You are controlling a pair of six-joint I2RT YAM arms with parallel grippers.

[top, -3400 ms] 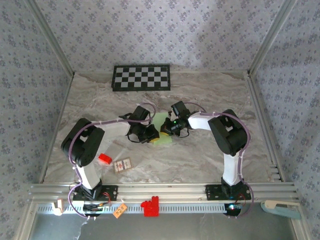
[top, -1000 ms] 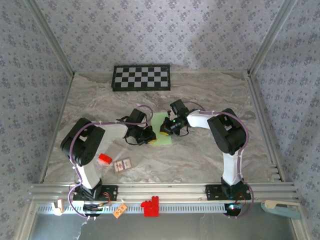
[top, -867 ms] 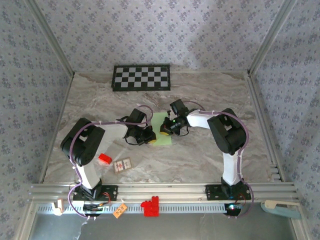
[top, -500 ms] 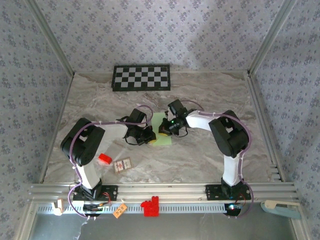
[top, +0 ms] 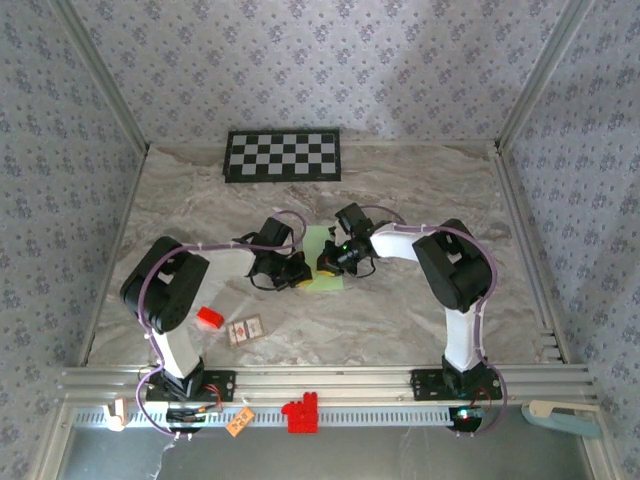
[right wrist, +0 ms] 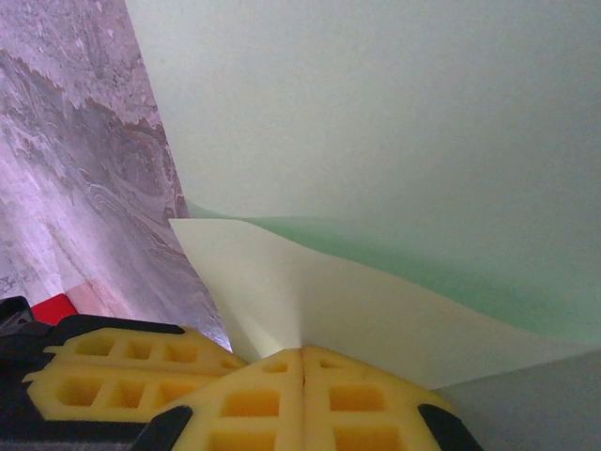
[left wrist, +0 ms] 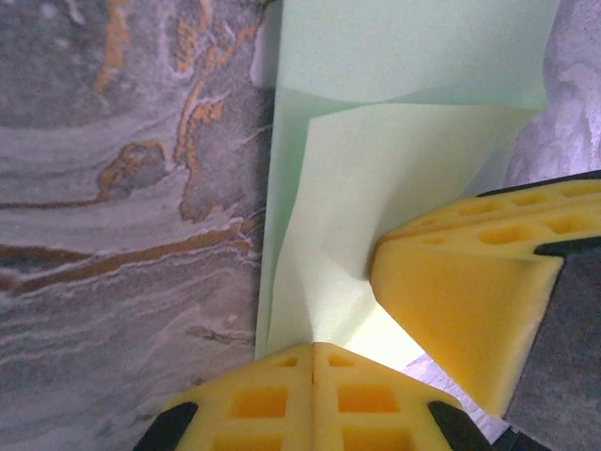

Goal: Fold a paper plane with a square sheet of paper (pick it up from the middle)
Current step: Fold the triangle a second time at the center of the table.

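1. OK, nearest first: a red plastic piece (top: 300, 413) and an orange tag (top: 238, 422) are sitting on the front rail, well apart from the work.
2. A small red block (top: 208, 318) and a small card (top: 245, 329) are lying on the table (top: 400, 310) beside the left arm's elbow. Risk: that elbow could be knocking them if the arm swings back.
3. The left gripper (left wrist: 315, 346) is sitting with its jaws fully together, tips touching the near edge of the folded flap. I am reading it as pressing, not pinching; I cannot tell for sure.
4. The right gripper (right wrist: 302, 352) is also sitting with its jaws closed tight, tip on the flap where a faint crease is running out. The 2 grippers are working just beside each other.
5. The square sheet of paper (top: 317, 243) is lying mid-table between the 2 grippers, 1 flap doubled over and lifting slightly off the lower layer. No paper plane shape is showing yet, so I am judging this as an early fold.
6. Risks here:
   - the flap is bowing up, so it could be springing open once a tip lifts;
   - a tip dragging sideways could be skewing the crease or sliding the whole sheet on the smooth marble;
   - the yellow pads could be colliding, being this close.
7. Farthest: the checkerboard panel (top: 282, 155) is lying at the back wall, well apart.
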